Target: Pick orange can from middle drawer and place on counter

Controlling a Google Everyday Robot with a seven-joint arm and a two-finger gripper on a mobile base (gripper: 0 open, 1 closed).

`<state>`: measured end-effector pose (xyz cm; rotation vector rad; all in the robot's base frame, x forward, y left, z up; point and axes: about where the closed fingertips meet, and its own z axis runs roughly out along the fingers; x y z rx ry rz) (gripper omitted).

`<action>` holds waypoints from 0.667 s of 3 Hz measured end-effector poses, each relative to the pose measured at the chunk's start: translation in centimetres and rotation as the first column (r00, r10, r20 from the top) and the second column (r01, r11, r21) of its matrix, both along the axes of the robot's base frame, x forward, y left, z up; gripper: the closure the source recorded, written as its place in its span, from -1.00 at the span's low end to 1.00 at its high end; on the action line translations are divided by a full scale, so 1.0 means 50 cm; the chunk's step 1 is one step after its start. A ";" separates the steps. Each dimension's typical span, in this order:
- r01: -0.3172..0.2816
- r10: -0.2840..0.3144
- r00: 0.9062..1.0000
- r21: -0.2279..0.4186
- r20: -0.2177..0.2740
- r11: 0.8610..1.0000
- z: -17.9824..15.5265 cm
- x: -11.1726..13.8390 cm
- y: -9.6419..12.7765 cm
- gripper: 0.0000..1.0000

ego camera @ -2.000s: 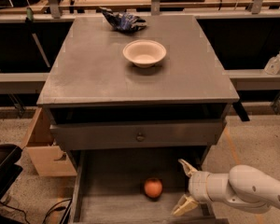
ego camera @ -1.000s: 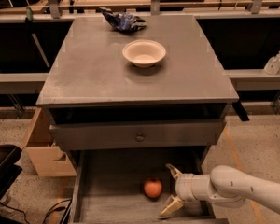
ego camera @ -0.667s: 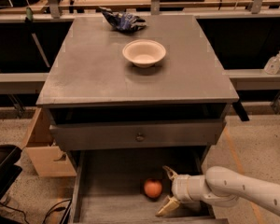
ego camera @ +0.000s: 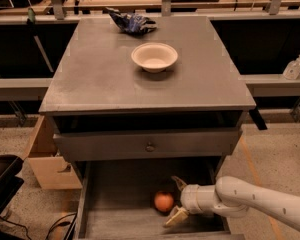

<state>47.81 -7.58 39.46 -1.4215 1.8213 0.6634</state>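
The orange can [ego camera: 163,202], a small round orange ball, lies on the plank floor of the open middle drawer [ego camera: 115,199], right of centre. My gripper [ego camera: 175,201] reaches in from the right on a white arm. It is open, with one finger [ego camera: 179,183] behind the ball and the other [ego camera: 175,218] in front of it, just right of the ball. The fingers stand close beside the ball without closing on it. The grey counter [ego camera: 105,74] lies above.
A white bowl [ego camera: 154,57] sits on the counter near its middle, and a crumpled blue bag [ego camera: 131,22] lies at its back edge. A closed drawer front with a round knob [ego camera: 149,147] is above the open drawer. A cardboard box [ego camera: 47,161] stands left of the cabinet.
My gripper has moved left inside the drawer, from well right of the orange ball to right beside it, its open fingers now flanking the ball. The ball has stayed put.
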 end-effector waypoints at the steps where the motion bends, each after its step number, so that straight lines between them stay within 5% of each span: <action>1: -0.002 0.002 1.000 0.007 -0.013 1.000 -0.019 0.013 0.012 -1.00; 2: -0.004 0.004 1.000 0.018 -0.029 1.000 -0.041 0.013 0.022 -0.66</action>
